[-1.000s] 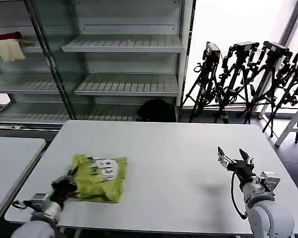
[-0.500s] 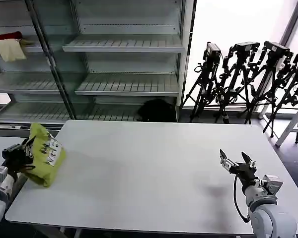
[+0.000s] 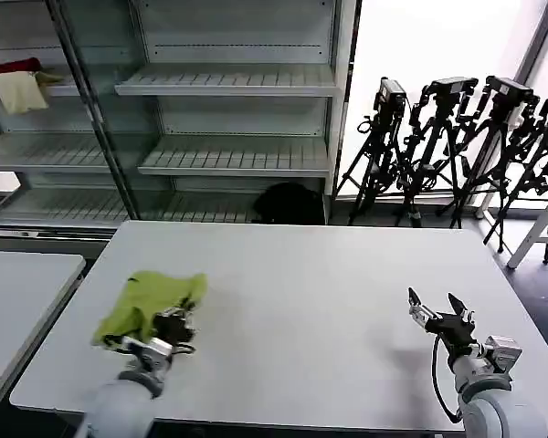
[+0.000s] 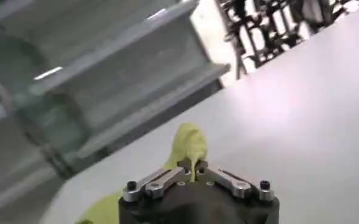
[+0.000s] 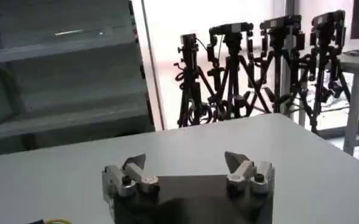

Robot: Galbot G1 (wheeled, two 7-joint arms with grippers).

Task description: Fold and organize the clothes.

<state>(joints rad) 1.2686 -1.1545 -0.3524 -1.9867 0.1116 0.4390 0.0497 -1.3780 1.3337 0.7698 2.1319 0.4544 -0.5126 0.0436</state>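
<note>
Swung back over the table [image 3: 329, 301], the T-shirt [image 3: 142, 301] stays pinched in the left gripper [image 3: 173, 327] at its near edge; right gripper [image 3: 438, 310] waits open, far off.

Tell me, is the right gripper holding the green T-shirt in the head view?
No, the right gripper is open and empty over the table's right side, far from the green T-shirt, which the left gripper pinches.

T-shirt [image 3: 139, 301]: lime-green; bunched | held over table's near-left part
</note>
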